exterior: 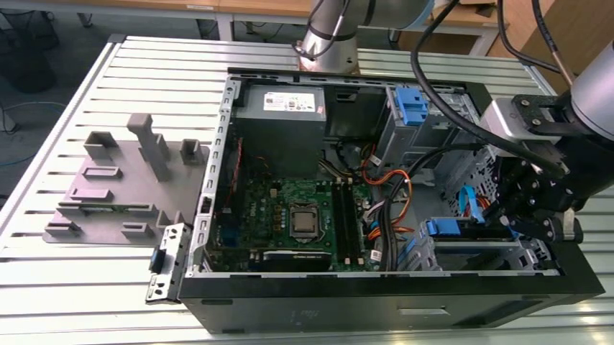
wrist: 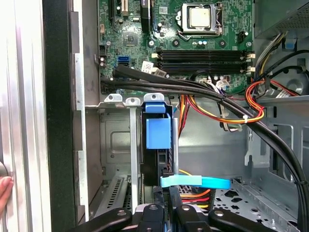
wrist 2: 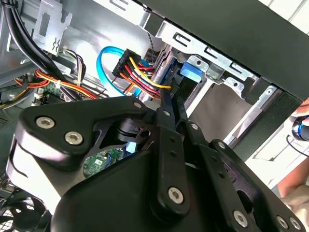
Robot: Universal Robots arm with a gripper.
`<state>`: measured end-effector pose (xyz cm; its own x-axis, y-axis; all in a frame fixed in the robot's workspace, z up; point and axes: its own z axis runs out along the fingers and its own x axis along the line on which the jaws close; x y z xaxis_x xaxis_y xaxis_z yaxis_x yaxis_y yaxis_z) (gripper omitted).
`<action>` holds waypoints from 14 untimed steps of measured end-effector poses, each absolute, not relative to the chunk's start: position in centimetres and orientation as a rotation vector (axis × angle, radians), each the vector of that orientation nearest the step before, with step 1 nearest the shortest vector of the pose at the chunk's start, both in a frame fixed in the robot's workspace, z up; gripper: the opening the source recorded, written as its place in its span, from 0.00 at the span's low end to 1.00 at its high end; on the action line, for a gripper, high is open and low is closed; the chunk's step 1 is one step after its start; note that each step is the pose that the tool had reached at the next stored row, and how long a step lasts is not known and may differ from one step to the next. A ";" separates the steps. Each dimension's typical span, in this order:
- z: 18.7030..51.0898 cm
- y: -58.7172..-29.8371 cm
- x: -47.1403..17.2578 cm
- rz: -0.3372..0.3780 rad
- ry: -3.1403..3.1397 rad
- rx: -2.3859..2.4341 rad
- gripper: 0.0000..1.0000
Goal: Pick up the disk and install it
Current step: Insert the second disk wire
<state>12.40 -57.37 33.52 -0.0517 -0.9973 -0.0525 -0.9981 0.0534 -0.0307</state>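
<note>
Disk (exterior: 446, 228) is seated edge-on in the drive cage (exterior: 499, 253), at the PC case (exterior: 384, 305) corner on the exterior view's right. Its blue rail tab is up and the dark body is down in the slot. In the first wrist view the disk (wrist: 158, 135) stands between the cage's metal walls. In the second wrist view only the blue tab end (wrist 2: 189, 71) is clear.

Gripper (exterior: 508, 215) is inside the case opening, right at the cage. In both wrist views it's in line with the disk's near end (wrist: 164, 212) (wrist 2: 170, 104), close up. Jaw state: can't tell, linkage blocks the tips. Contact w/ disk: can't tell either.

Containers:
- Drive cage: holds the disk. A light-blue SATA cable (wrist: 195, 182) crosses just in front of it, w/ red/yellow/orange pwr wires (wrist: 227, 113) beside.
- PC case: lid off. Mobo (exterior: 287, 208) lies flat on the floor w/ CPU in its socket, PSU (exterior: 281, 100) in the far corner. A black cable bundle (wrist: 193, 87) runs across twd the cage. A 2nd blue bracket (exterior: 410, 104) sits in the bay next to the PSU.
- Grey holder (exterior: 115, 180): outside the case, on the slatted table (exterior: 86, 287), exterior view's left, well apart from the gripper.

A person's hand (wrist 2: 299, 125) is just outside the case wall, and a fingertip (wrist: 4, 187) is on the table edge.
</note>
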 end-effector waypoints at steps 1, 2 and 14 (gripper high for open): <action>33.5 -57.4 12.4 0.021 2.236 -2.121 0.16; 33.5 -57.4 12.4 0.021 2.236 -2.121 0.16; 33.5 -57.2 12.7 0.021 2.236 -2.121 0.24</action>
<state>12.72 -57.23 33.49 -0.0517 -0.9973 -0.0524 -0.9981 0.0533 -0.0307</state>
